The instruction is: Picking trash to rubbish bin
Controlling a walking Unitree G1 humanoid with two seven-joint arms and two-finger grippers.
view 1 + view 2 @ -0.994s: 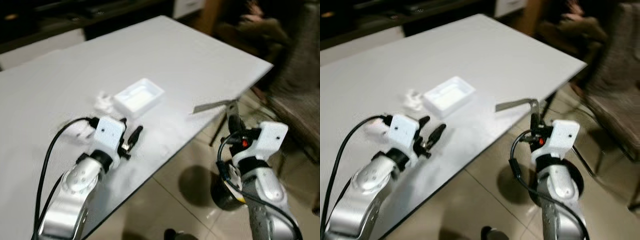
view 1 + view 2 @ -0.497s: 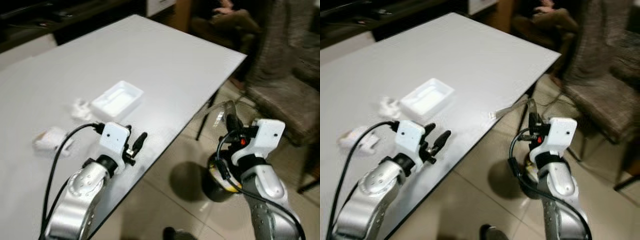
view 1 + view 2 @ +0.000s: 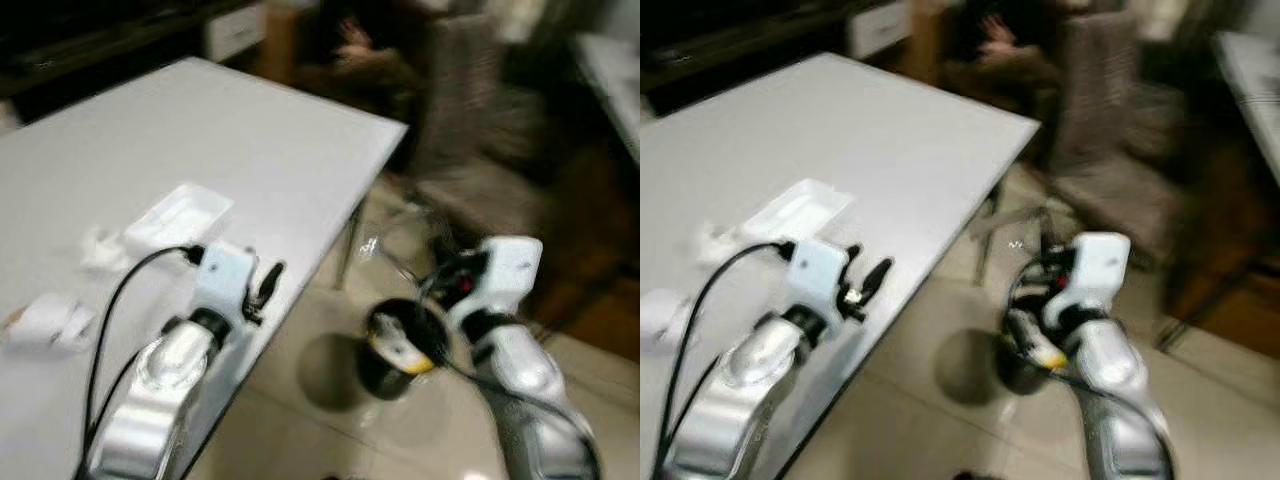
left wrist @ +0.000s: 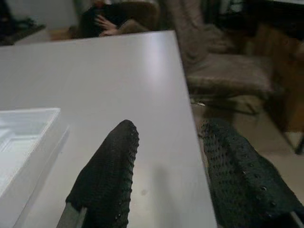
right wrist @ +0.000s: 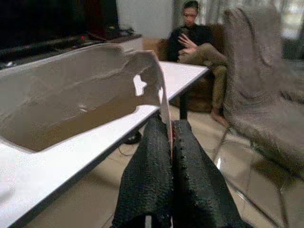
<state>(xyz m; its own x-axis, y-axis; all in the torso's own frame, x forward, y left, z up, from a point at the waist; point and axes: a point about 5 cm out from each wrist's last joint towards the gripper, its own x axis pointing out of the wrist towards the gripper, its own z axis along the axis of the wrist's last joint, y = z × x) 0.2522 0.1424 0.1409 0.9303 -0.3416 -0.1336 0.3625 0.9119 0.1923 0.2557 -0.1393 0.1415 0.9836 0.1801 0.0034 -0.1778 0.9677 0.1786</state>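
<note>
The right gripper [image 5: 171,142] has its two black fingers pressed together on the edge of a sheet of silver-grey wrapper [image 5: 90,95] — it is held up off the floor, beside the table edge. Just below that arm, on the tiled floor [image 3: 330,420], stands the black rubbish bin [image 3: 395,345] with something yellow at its rim. The left gripper [image 4: 166,156] hovers over the white table [image 3: 250,130] near its edge, fingers apart and holding nothing. On the table, a crumpled white paper [image 3: 45,322] lies nearest, then a smaller white scrap [image 3: 100,250] just beside a white plastic tray [image 3: 178,215]. Farther back stands a brown upholstered chair [image 5: 266,80], and a person [image 5: 197,45] sits behind the table's far corner.
</note>
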